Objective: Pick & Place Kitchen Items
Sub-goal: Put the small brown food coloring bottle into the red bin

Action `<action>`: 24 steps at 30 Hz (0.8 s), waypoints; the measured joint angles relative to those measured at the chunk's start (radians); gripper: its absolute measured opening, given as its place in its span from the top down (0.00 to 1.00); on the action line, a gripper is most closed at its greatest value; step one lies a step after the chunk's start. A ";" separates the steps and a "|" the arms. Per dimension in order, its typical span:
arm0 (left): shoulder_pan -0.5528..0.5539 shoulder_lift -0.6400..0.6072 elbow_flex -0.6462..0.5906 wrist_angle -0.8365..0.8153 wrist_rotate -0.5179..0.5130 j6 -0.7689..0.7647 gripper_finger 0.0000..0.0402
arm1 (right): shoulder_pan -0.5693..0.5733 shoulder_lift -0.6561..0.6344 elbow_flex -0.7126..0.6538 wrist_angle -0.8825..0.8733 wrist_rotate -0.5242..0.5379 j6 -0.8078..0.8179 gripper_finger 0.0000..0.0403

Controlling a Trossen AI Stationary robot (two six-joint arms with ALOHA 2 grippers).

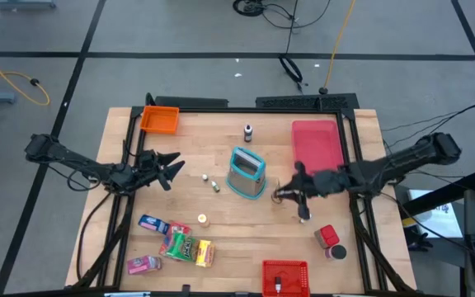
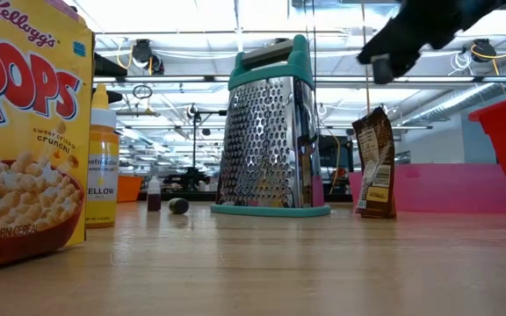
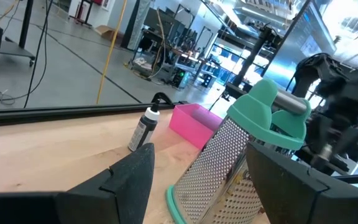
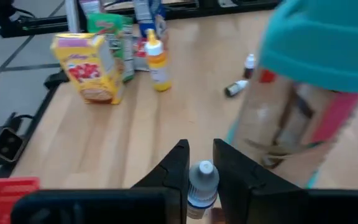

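Near the left front of the table, 4 snack packets sit close together: a blue one (image 1: 151,223) farthest back, a green one (image 1: 178,245) touching a yellow cereal box (image 1: 202,252), and a pink one (image 1: 143,264) nearest. A small yellow bottle (image 1: 202,219) stands just right of the blue one. Farther in, one tiny bottle stands and one lies left of the upright teal-handled grater (image 1: 246,172). A dark bottle (image 1: 247,130) stands upright at the far middle. A dark-lidded canister (image 1: 330,241) stands upright beside a red item near right. A small white-capped bottle (image 4: 202,186) is pinched upright in the right gripper (image 4: 201,163).
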 joint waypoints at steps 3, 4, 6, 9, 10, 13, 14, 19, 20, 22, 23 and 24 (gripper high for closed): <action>0.000 0.000 0.000 0.000 0.000 -0.001 0.36 | 0.113 0.010 0.000 0.003 0.087 0.046 0.89; 0.000 0.000 0.000 0.000 0.000 -0.001 0.36 | 0.149 0.015 0.000 0.011 0.118 0.060 0.89; 0.000 0.000 0.000 0.000 0.000 -0.004 0.36 | 0.215 0.030 0.000 0.029 0.174 0.088 0.89; 0.000 0.000 0.000 0.000 0.000 -0.009 0.36 | 0.299 0.062 0.000 0.061 0.227 0.136 0.89; 0.000 0.000 0.000 0.000 0.000 -0.016 0.36 | 0.325 0.080 0.000 0.080 0.249 0.152 0.89; 0.000 0.000 0.000 -0.001 0.000 -0.018 0.36 | 0.391 0.140 0.000 0.138 0.268 0.180 0.89; 0.000 0.000 0.000 -0.002 0.000 -0.019 0.36 | 0.409 0.164 0.000 0.166 0.268 0.187 0.89; 0.000 0.000 0.000 -0.009 0.000 -0.022 0.36 | 0.480 0.270 0.000 0.300 0.268 0.201 0.89; 0.000 0.000 0.000 -0.009 0.000 -0.022 0.36 | 0.490 0.288 0.000 0.320 0.268 0.201 0.89; 0.000 0.000 0.000 -0.011 0.000 -0.023 0.36 | 0.508 0.322 0.000 0.361 0.268 0.205 0.89; 0.000 0.000 0.000 -0.014 0.000 -0.022 0.36 | 0.516 0.336 0.000 0.382 0.268 0.208 0.89; 0.000 0.000 0.000 -0.017 0.000 -0.023 0.36 | 0.523 0.347 0.000 0.396 0.266 0.213 0.89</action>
